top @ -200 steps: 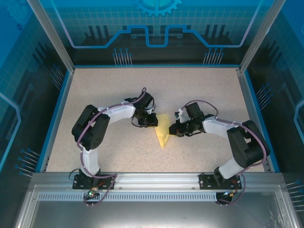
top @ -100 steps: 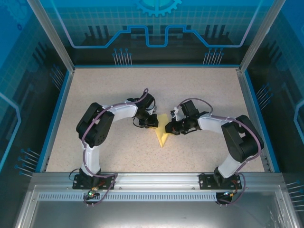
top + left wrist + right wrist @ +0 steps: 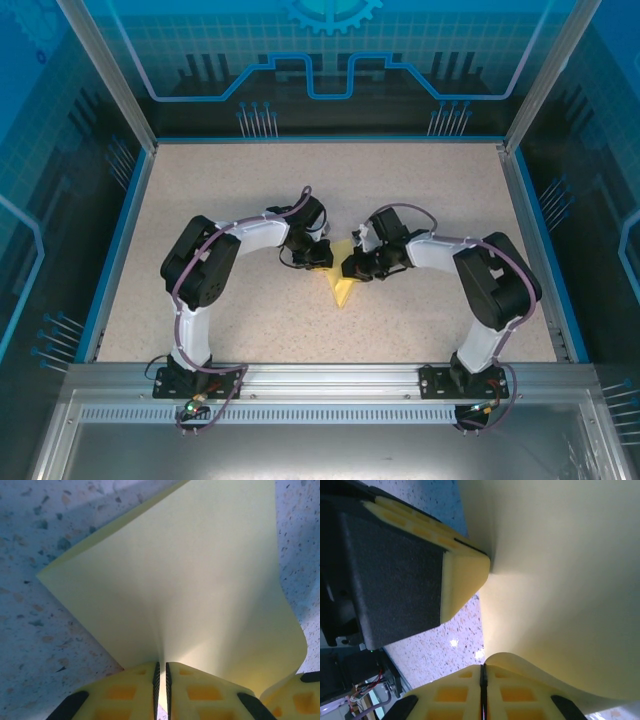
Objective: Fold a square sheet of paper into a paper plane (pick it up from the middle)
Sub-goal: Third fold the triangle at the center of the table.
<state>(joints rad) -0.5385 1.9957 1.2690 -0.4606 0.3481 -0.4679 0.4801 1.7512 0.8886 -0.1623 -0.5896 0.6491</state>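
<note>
Square sheet of paper (image 3: 343, 290) pinched by closed left tool (image 3: 161, 667) and right tool (image 3: 482, 669).

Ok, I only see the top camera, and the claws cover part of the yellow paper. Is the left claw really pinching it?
Observer: Yes. In the left wrist view the left gripper is shut on an edge of the yellow sheet, and the paper puckers up from the pinch.
Operator: And the other claw?
Observer: The right wrist view shows the right gripper shut on a curled edge of the same sheet.
</note>
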